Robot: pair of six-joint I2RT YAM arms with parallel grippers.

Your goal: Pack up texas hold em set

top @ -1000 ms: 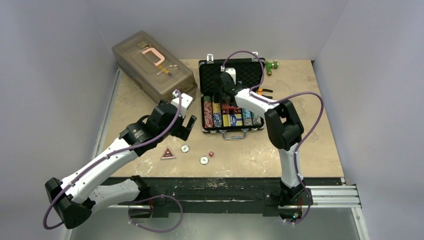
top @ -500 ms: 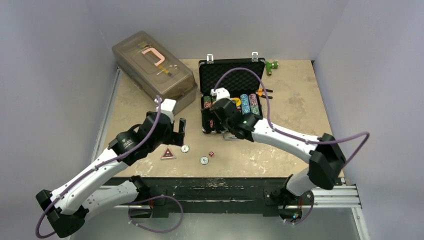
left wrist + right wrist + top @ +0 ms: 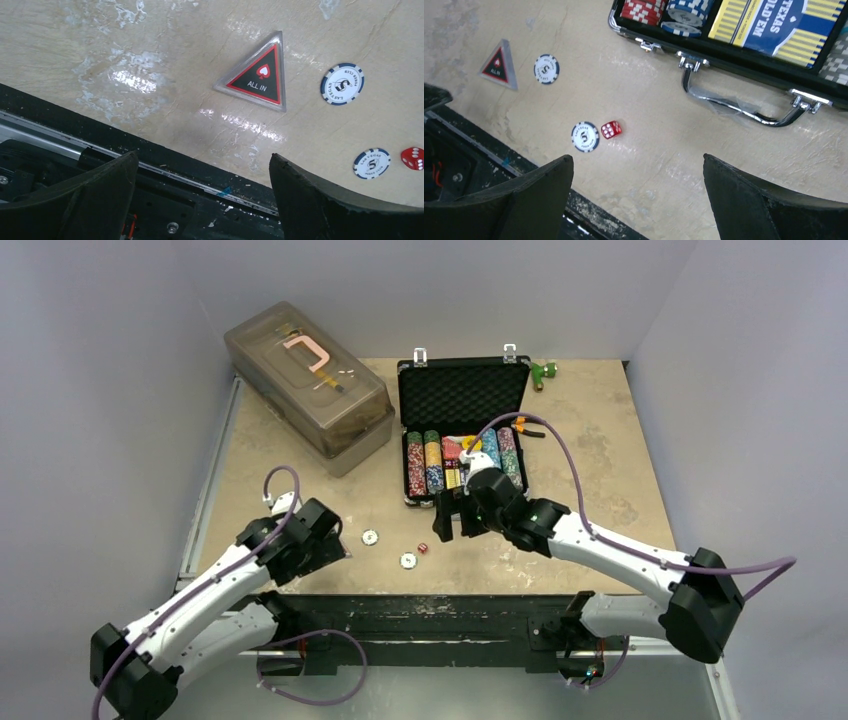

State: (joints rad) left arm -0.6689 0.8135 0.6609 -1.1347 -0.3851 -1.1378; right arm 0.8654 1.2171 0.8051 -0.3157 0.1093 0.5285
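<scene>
Open briefcase on tabletop holds chip rows and card decks, loose just in front of it ALL IN triangle, two chips, red die left to pack, left pincer and right pincer spread, empty.

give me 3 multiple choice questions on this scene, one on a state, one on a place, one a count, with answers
1. The briefcase is: A. latched shut B. upside down C. open
2. The red die lies: A. on the table beside a blue-and-white chip B. inside the briefcase C. on the briefcase handle
3. Loose round chips on the table: A. one B. two C. four

1 C, its foam lid stands up and chip rows show.
2 A, it sits right by that chip, outside the case.
3 B, that chip plus a second chip near the triangular marker.
</scene>
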